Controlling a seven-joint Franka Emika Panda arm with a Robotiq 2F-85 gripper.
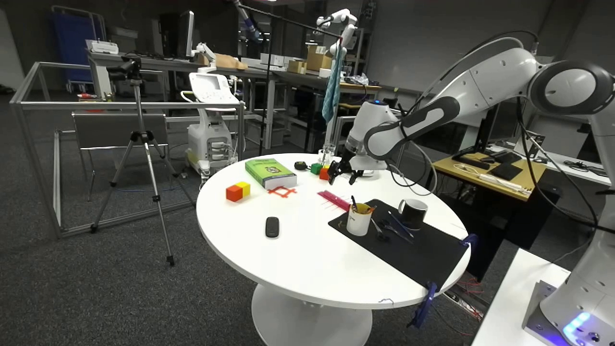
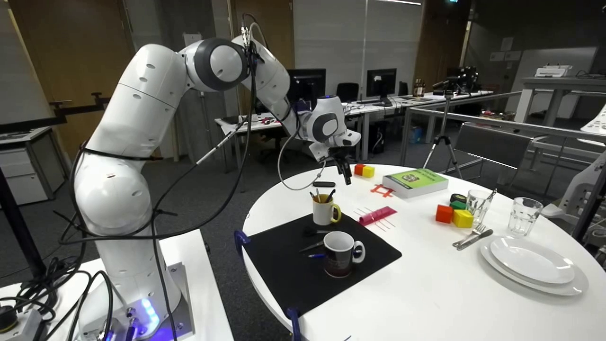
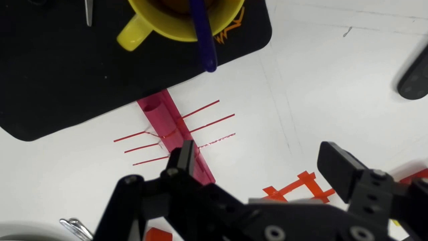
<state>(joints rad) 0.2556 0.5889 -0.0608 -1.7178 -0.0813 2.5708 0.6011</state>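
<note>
At the left of the wrist view, the black mat (image 3: 60, 77) fills the upper corner over the white table (image 3: 46, 187), and the yellow-lined mug (image 3: 167, 30) stands on it with a pen (image 3: 204, 43) leaning out past the rim. Low on that side lie the knife and fork (image 3: 77, 229). Next comes the pink tube (image 3: 162, 118), on the table with one end at the mat's edge and thin red strips (image 3: 212, 123) on both sides. Its long axis slants from upper left to lower right, and its lower end passes behind the nearer finger (image 3: 185, 157). The gripper (image 3: 256, 150) is spread wide with nothing between its fingers, hanging above the table in both exterior views; just how high is hard to judge. So the tube lies below and left of the gap, not within it. Further right are the orange tape marks (image 3: 313, 185) and, at the edge, the black remote (image 3: 414, 80).
</note>
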